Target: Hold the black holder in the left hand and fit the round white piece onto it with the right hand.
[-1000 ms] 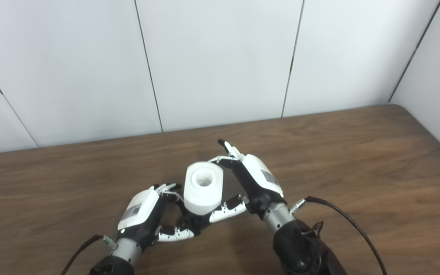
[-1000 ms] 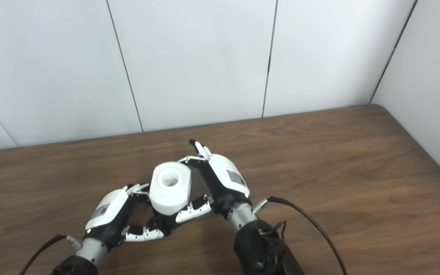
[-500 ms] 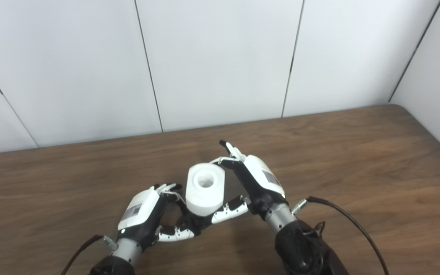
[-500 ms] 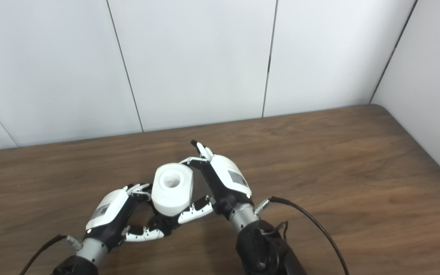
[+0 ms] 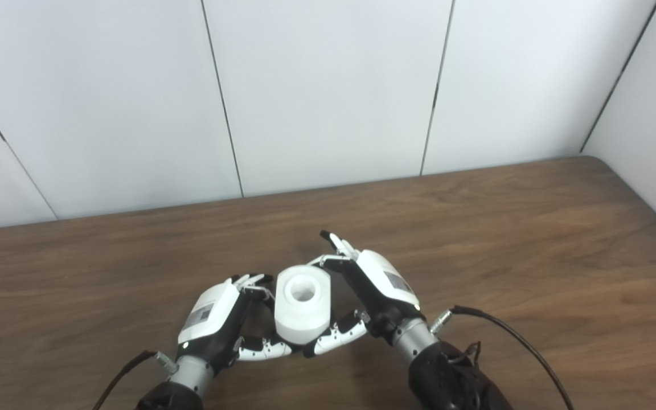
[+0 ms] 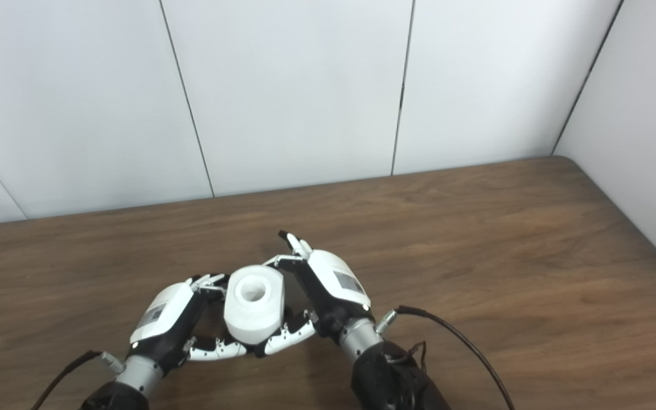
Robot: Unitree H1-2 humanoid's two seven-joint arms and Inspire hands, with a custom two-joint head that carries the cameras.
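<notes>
The round white piece (image 5: 302, 304) is a thick cylinder with a hole in its top, standing upright between my two hands near the table's front edge. My right hand (image 5: 370, 290) is shut on it, fingers behind it and thumb under its front. My left hand (image 5: 220, 319) is curled just left of and below the piece. The black holder is almost wholly hidden under the white piece; only a dark bit shows between the thumbs. In the right eye view the piece (image 6: 254, 304) sits between the left hand (image 6: 171, 322) and right hand (image 6: 328, 287).
The brown wooden table (image 5: 533, 239) stretches right and back to white wall panels (image 5: 328, 91). A black cable (image 5: 510, 336) runs from my right wrist across the table's front right.
The right hand has lowered the white piece toward the left hand; the two thumbs now nearly meet below it. The left hand has stayed put.
</notes>
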